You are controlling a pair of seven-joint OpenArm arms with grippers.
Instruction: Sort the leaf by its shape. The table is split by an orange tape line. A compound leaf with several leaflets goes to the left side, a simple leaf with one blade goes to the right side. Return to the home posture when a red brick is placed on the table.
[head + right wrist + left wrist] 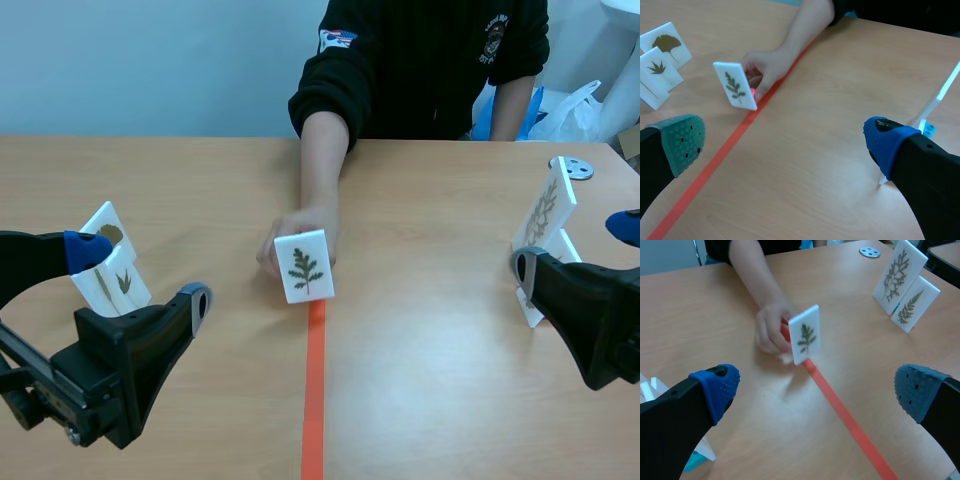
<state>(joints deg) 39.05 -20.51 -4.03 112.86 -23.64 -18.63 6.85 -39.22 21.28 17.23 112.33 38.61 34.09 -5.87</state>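
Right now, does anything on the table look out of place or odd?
Yes. The ginkgo card, a single blade, stands left of the tape, while the large fern card and small fern card stand right, opposite to the rule. The middle card tilts, held by a hand at the tape's far end.

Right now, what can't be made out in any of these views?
Scene view: the lower right card is mostly behind the right gripper; its leaf is hidden.
Right wrist view: the right cards show edge-on, faces unseen.
Left wrist view: the left cards are cut off behind the left gripper.
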